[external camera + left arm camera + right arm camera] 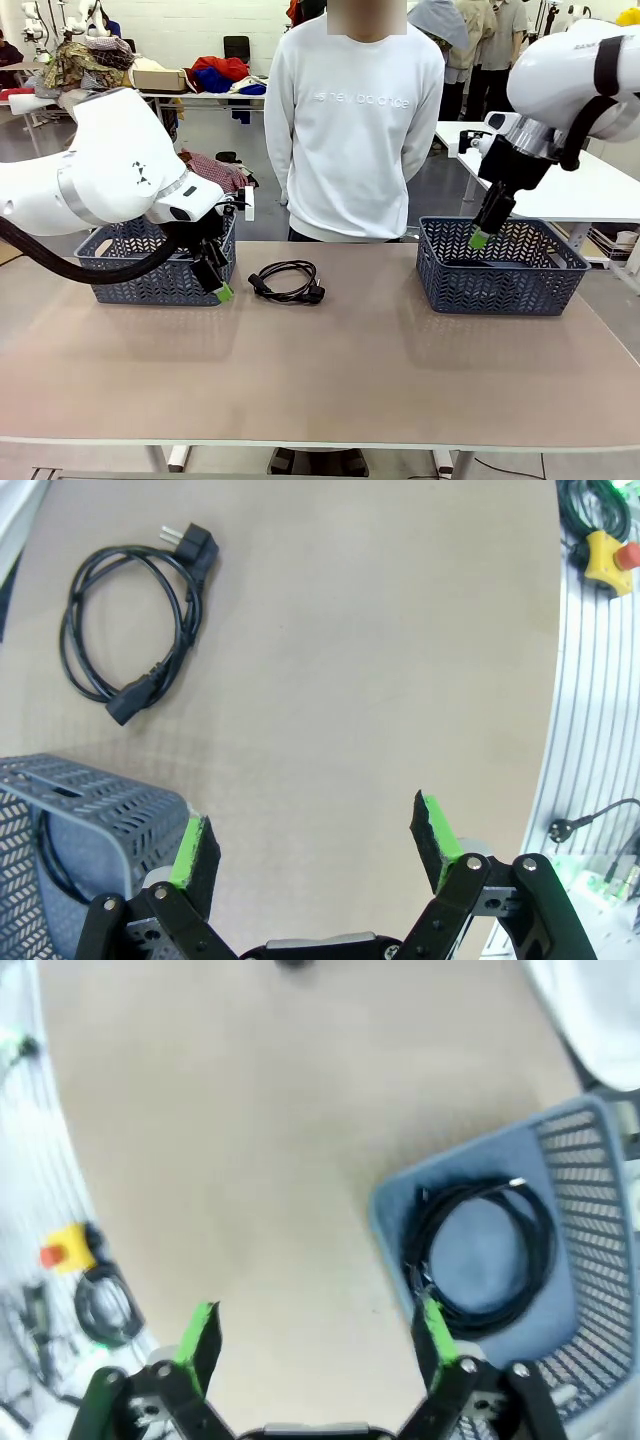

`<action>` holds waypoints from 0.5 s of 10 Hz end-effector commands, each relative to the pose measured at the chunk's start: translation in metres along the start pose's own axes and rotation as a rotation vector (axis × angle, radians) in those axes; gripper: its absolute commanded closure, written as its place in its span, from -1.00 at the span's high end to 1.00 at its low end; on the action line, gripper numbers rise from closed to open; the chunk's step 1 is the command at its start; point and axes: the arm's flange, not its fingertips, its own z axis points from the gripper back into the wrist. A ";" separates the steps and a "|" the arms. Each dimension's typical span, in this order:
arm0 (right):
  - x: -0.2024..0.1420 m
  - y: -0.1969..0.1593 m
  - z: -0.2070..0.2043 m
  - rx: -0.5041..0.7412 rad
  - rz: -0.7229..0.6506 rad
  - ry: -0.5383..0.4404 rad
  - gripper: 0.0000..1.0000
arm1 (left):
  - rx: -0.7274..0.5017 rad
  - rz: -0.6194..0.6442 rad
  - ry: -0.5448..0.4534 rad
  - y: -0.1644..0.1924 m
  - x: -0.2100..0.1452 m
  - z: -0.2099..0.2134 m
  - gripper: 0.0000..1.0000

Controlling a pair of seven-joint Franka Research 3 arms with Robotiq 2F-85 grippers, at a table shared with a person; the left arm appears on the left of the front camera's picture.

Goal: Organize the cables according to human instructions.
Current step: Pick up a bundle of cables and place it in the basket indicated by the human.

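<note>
One coiled black cable (287,281) lies on the table between the two baskets; the left wrist view shows this cable (135,620) flat with both plug ends visible. My left gripper (217,280) hangs open just in front of the left basket (155,270), left of that cable, its green pads (190,848) wide apart with nothing between them. A second cable (485,1257) lies coiled on the floor of the right basket (500,270). My right gripper (483,235) hovers open over that basket's near-left corner. A dark cord (50,855) shows inside the left basket.
A person in a white sweatshirt (352,120) stands at the far side of the table, arms behind the back. The table's near half is bare tan surface (330,380). A yellow emergency-stop box (607,557) sits on the aluminium rail beside the table.
</note>
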 end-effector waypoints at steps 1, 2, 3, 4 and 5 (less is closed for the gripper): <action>-0.010 0.029 -0.009 -0.028 -0.054 -0.134 1.00 | -0.002 -0.001 0.004 0.001 -0.002 0.002 1.00; -0.013 0.041 -0.013 -0.025 -0.064 -0.168 1.00 | -0.002 -0.001 0.004 0.001 -0.002 0.002 1.00; -0.015 0.050 -0.016 -0.020 -0.081 -0.189 1.00 | -0.002 -0.001 0.004 0.001 -0.002 0.002 1.00; -0.017 0.057 -0.020 -0.011 -0.087 -0.207 1.00 | -0.002 -0.001 0.004 0.001 -0.002 0.002 1.00; -0.017 0.062 -0.025 -0.018 -0.092 -0.216 1.00 | -0.002 -0.001 0.004 0.001 -0.002 0.002 1.00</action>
